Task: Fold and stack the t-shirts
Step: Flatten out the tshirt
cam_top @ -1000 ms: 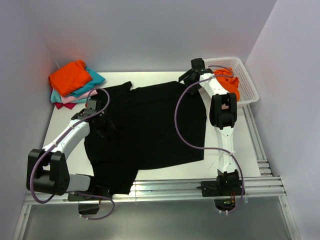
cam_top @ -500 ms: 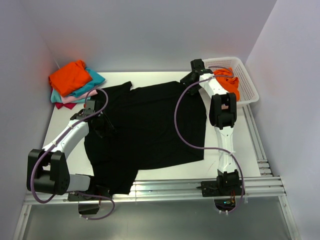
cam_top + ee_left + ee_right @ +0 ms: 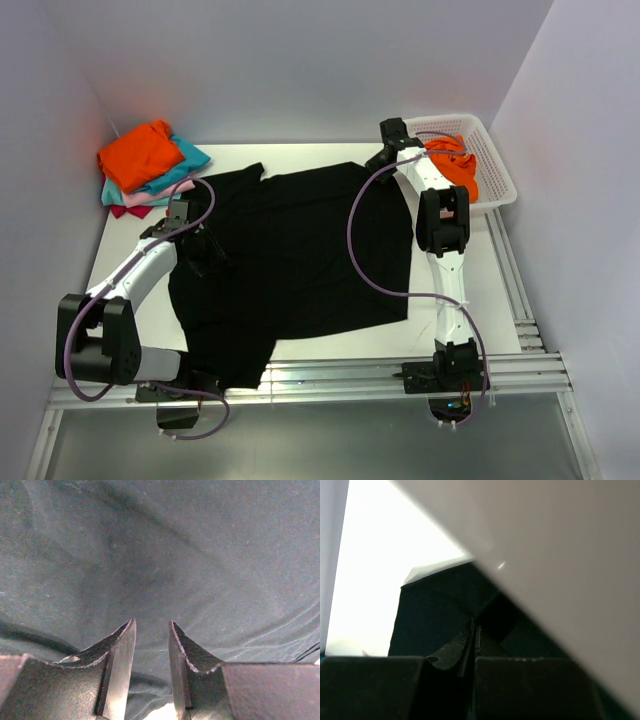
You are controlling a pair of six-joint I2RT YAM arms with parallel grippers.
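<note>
A large black t-shirt lies spread flat on the white table. My right gripper is at its far right corner, shut on the black cloth; in the right wrist view its jaws meet with no gap. Over the shirt's left side my left gripper hovers with a narrow gap between its fingers, and only dark cloth shows under them. Folded t-shirts are stacked at the back left: orange on top, then teal, pink and magenta.
A white lattice basket stands at the back right with an orange shirt in it, close to my right arm. Metal rails run along the near edge. Walls close in on both sides. A pale blurred surface fills the right wrist view's upper right.
My right gripper has closed on the black shirt's far right corner and shifted slightly down. The left arm has edged a little toward the back; its jaws kept the same gap.
</note>
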